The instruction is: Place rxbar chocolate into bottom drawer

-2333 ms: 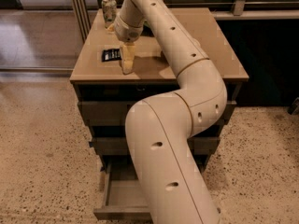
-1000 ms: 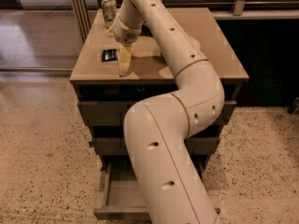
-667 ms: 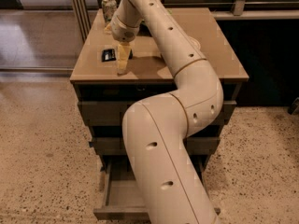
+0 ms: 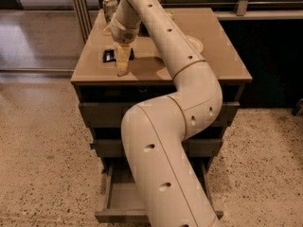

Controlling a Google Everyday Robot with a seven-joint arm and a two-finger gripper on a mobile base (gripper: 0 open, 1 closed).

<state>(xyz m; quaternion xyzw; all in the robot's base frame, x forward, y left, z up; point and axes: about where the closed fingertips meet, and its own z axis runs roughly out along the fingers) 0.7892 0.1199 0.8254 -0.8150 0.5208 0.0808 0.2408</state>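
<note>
the pale two-finger gripper [image 4: 122, 61] points down near the front left corner of the brown counter [image 4: 94, 69], hiding part of the small flat black rxbar chocolate wrapper [image 4: 109, 56]; whether it is spread or pinching cannot be told. the cream arm [image 4: 161, 174] hides most of the pulled-out grey-brown bottom drawer [image 4: 120, 200].

You have a speckled terrazzo floor [image 4: 42, 145] in beige and brown across the foreground. In the middle stands a cabinet [image 4: 222, 56] with a tan top and darker grey-brown fronts. Behind it, at the upper left of the view, a smoother glossy floor [image 4: 33, 37] catches pale light. A pair of thin metal posts [image 4: 81, 8] rises beside the cabinet's back left corner. To the right, a pale ledge [image 4: 265, 14] runs above a dark panel [image 4: 272, 74]. The gripper [image 4: 122, 63] hangs pointing down over the front left part of the cabinet top.
</note>
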